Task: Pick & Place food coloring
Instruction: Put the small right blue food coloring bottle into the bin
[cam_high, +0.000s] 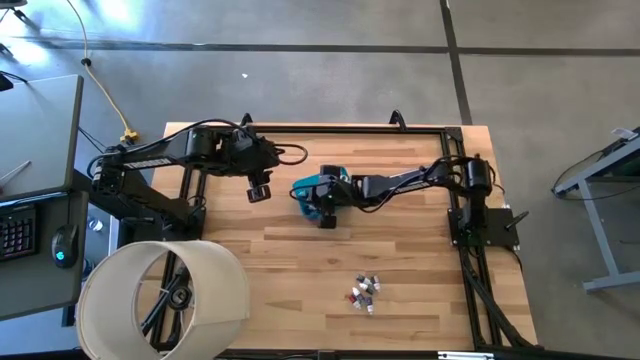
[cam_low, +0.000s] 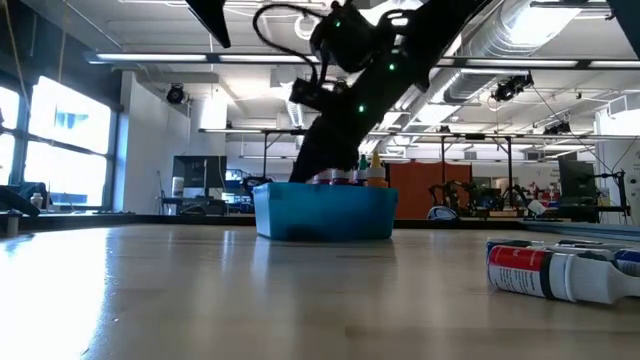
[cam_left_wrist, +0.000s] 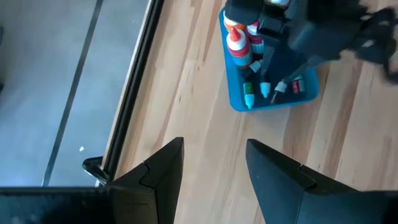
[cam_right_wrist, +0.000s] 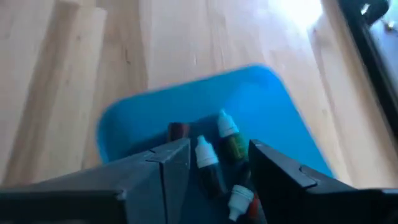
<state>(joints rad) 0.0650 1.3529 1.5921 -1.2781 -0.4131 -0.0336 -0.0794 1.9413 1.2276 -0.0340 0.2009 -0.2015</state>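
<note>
- Wooden plank tabletop (cam_high: 300, 270) with a black frame stands on a grey concrete floor; an industrial hall with ceiling lights shows beyond it in the low view.
- Blue plastic tub (cam_high: 308, 190) sits near the tabletop's middle. Several small squeeze bottles of food coloring (cam_left_wrist: 239, 46) lie and stand inside it, among them an orange one, a green one (cam_right_wrist: 233, 144) and pale-capped ones.
- Right claw (cam_high: 326, 215) hangs directly over the tub, fingers parted with nothing between them; a bottle appears to lie just below them, though the wrist view is blurred.
- Left claw (cam_high: 259, 192) hovers beside the tub toward the left, above bare wood, fingers (cam_left_wrist: 163, 167) spread and empty.
- A loose cluster of further small bottles (cam_high: 364, 292) lies well apart from the tub, toward the front edge; one red-labelled white bottle (cam_low: 545, 272) lies on its side.
</note>
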